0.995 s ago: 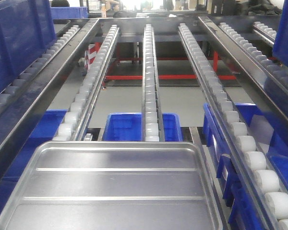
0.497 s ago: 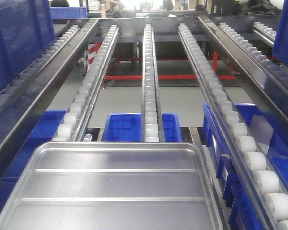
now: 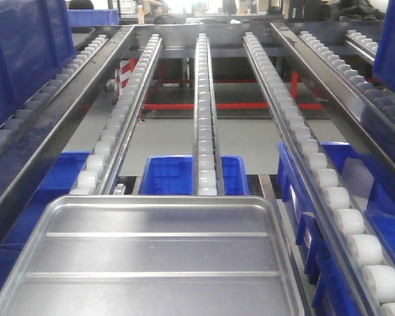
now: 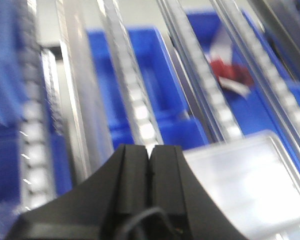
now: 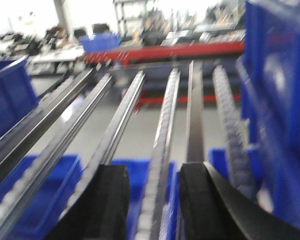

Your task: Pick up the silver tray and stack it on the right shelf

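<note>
so the silver tray (image 3: pixel 158 257) barely budges since a second ago, sitting flat in front of the middle rollers, left gripper (image 4: pixel 149 160) pinched closed on nothing, right gripper (image 5: pixel 152 200) spread empty, so it looks not yet placed imo

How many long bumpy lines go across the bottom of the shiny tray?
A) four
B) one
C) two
C: in the front view, the tray has two long ridges running across its floor, one nearer the camera and one farther away.
</note>
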